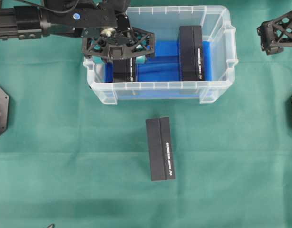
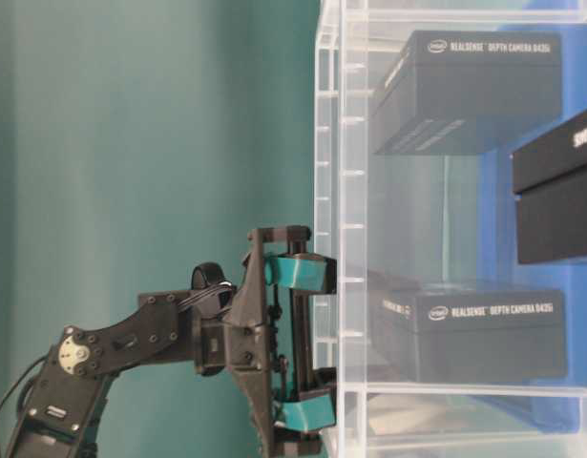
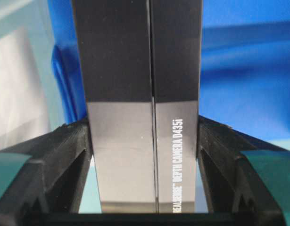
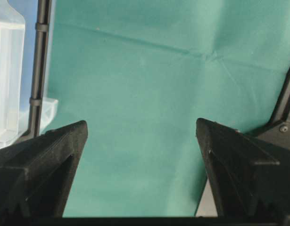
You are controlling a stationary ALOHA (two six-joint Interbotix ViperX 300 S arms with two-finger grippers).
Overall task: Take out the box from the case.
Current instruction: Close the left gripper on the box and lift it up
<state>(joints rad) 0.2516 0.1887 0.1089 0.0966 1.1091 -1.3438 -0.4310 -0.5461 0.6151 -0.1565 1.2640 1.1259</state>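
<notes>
Inside the clear plastic case (image 1: 217, 90) with its blue floor sit two matte black boxes; the left gripper (image 3: 145, 141) clamps the left box (image 3: 140, 117) between its jaws, the other box (image 1: 191, 53) well aside, while the right gripper (image 4: 142, 141) gapes over green cloth (image 4: 149, 70)

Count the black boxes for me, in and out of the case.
3: left box in the case, clamped by the left gripper; right box in the case; third box on the cloth.

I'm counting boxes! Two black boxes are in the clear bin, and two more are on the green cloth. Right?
Not quite. Only one black box lies on the green cloth, as the overhead view shows. Two are indeed in the clear bin.
</notes>
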